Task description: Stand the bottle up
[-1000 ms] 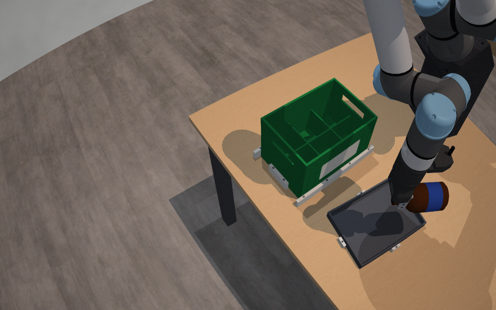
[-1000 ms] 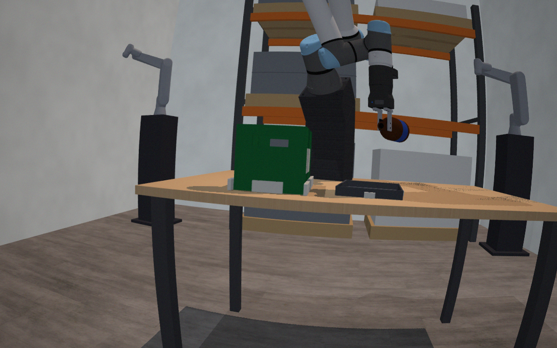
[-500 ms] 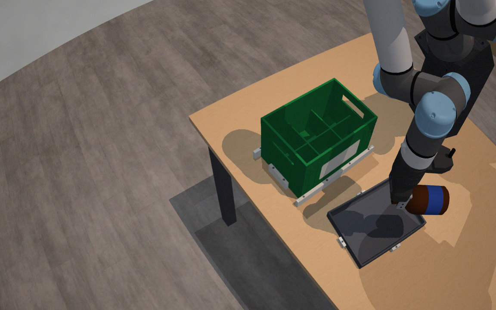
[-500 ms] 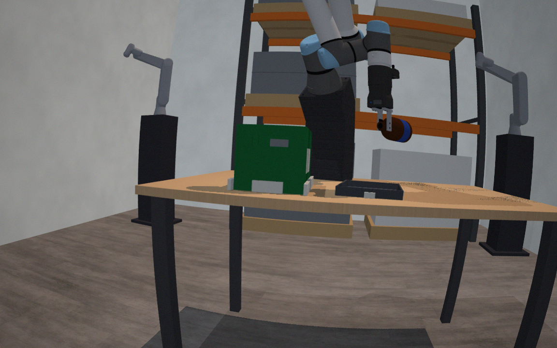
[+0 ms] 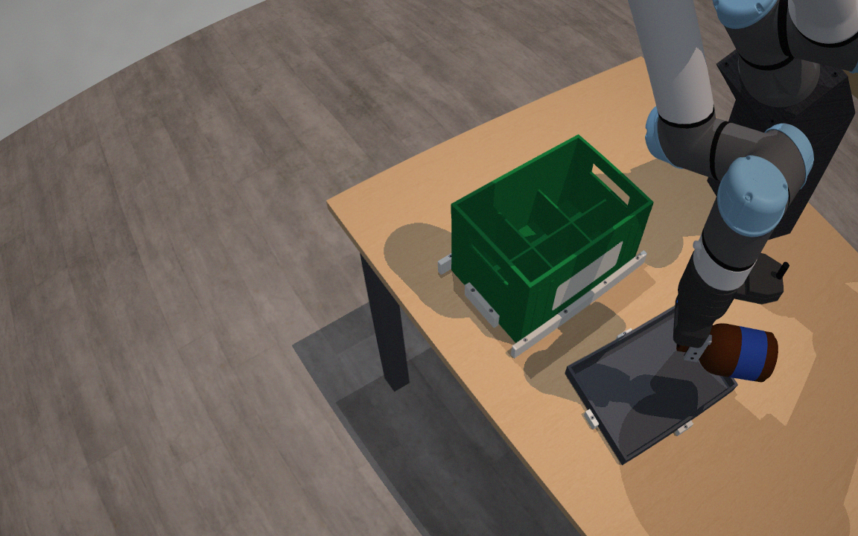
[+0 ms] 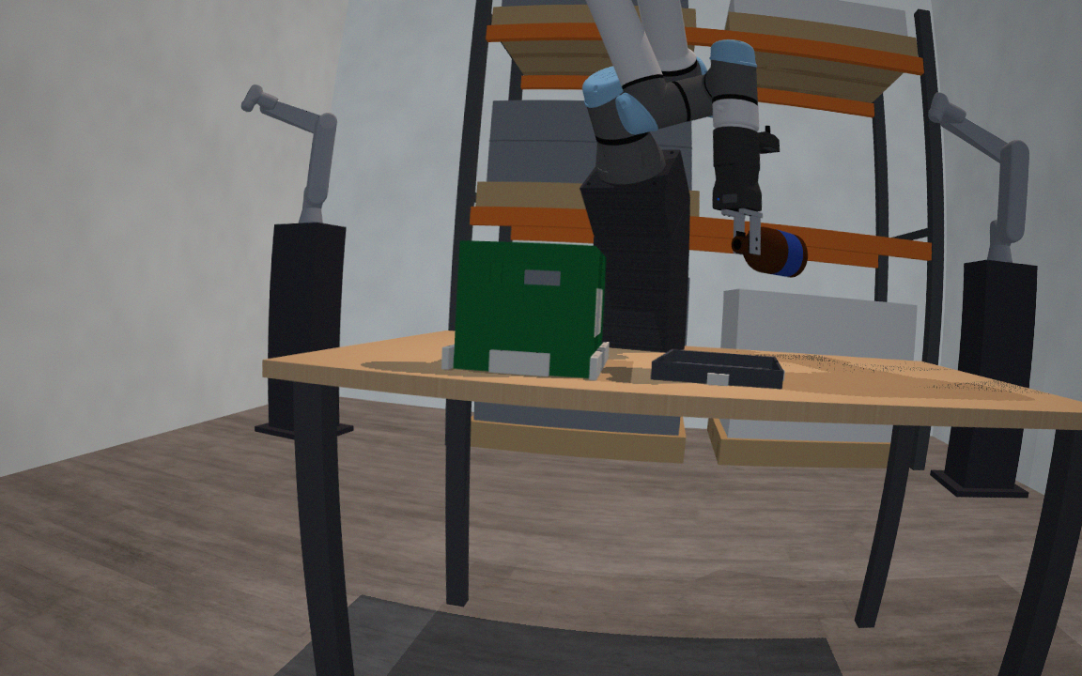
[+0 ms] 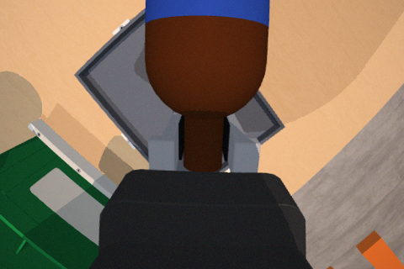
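Wrist view showed the gripper [image 7: 204,143] clamped partway closed on the neck of the brown bottle [image 7: 207,29], which hung roughly horizontal well above the dark tray [image 6: 717,367] on the tabletop [image 5: 719,466], beside the green crate [image 5: 538,266].

bottle [image 5: 739,351]: smooth brown, matt blue band | crate [image 5: 547,234]: green plastic | table [image 5: 719,479]: light wood | tray [image 5: 619,386]: matt grey

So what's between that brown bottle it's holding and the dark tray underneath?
Only open air. In the exterior view the bottle, gripped by its neck in the gripper, hangs on its side well above the tray, with nothing between them.
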